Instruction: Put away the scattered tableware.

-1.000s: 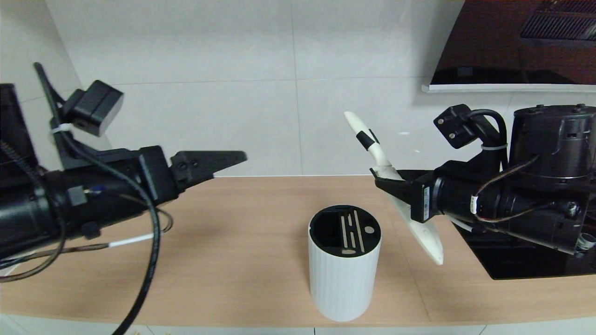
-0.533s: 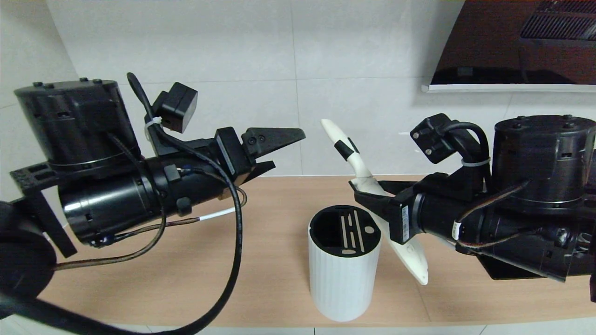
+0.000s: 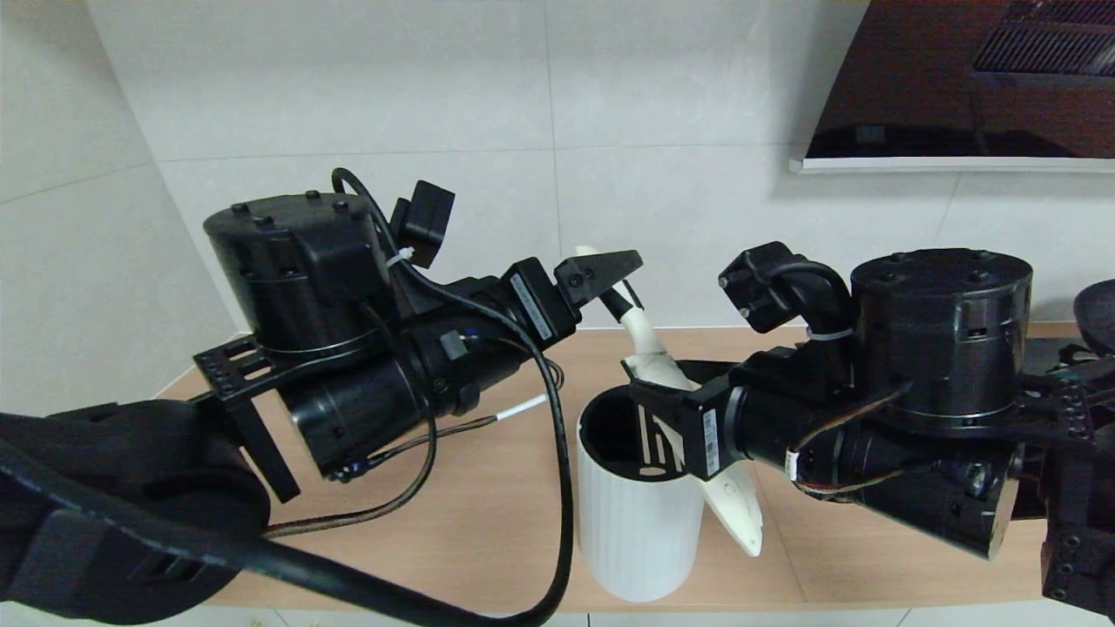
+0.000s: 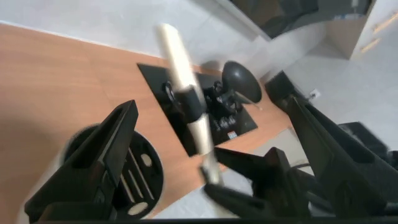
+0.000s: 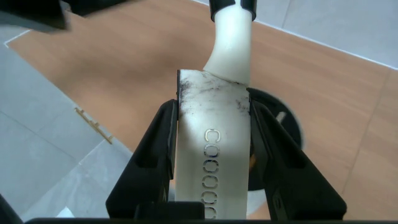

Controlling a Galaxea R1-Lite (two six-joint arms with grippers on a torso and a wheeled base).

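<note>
While my right gripper (image 3: 664, 394) is clamped on the white knife (image 3: 649, 347), which is tilted over the rim of the ribbed white holder (image 3: 636, 522) on the wooden counter (image 3: 470, 488), my left gripper (image 3: 610, 283) is spread wide around the handle's tip.

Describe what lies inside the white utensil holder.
A black slotted insert tops the utensil holder; its open compartment is dark. The right gripper and knife cover the right side.

Place: kitchen
Worktop: wooden countertop (image 3: 488, 488)
Wall: white tiled wall (image 3: 348, 87)
Appliances: dark range hood (image 3: 958, 78), black cooktop (image 4: 152, 78)
</note>
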